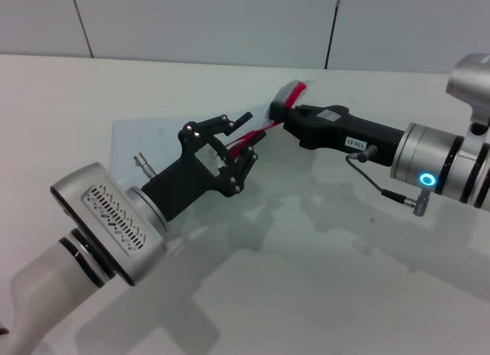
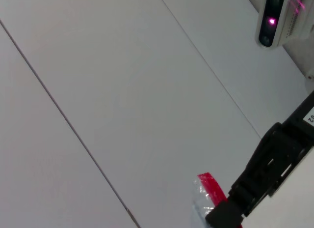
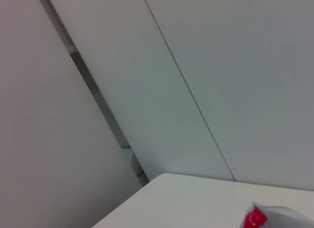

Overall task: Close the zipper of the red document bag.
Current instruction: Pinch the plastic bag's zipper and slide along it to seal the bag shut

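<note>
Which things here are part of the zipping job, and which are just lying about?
Part of the job:
- red document bag
- zipper
- left end effector, at the zipper
- right end effector, pinching the bag's red corner

Just there:
- white table
- panelled wall

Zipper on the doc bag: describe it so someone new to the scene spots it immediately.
On the white table, both black grippers meet mid-table over a flat, translucent pale pouch, the red document bag. The zipper is the thin bright red strip on its edge, running between the left gripper and the right gripper. It is the only red thing here.
</note>
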{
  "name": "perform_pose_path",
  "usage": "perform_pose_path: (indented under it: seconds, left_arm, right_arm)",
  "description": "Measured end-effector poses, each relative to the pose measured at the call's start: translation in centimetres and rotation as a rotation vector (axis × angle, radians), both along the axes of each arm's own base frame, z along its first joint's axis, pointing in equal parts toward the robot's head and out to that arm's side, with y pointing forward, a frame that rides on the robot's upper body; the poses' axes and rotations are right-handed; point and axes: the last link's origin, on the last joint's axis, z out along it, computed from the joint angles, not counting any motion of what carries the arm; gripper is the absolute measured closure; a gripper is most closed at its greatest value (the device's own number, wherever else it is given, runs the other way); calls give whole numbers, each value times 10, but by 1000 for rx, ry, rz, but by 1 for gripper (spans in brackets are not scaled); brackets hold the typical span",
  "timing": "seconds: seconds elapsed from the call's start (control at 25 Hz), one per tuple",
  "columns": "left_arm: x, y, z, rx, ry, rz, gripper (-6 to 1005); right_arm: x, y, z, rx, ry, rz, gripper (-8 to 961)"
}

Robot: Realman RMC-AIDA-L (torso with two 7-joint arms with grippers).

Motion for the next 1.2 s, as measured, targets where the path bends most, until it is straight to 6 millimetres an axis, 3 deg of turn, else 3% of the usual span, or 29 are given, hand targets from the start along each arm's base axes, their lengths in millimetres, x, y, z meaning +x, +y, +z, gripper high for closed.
perform_pose_path:
  seconds: [0.84, 1.04, 1.2]
  left_arm:
    - [-1, 2, 0, -8, 1, 9, 912]
    - [-2, 1, 0, -8, 0, 13, 915]
    - [-3, 1, 0, -12, 4, 12, 916]
  right_arm:
    - [0, -1, 0, -2, -7, 10, 939]
    - [6, 0, 4, 20, -4, -10, 939]
    - [24, 5, 18, 84, 7, -71, 940]
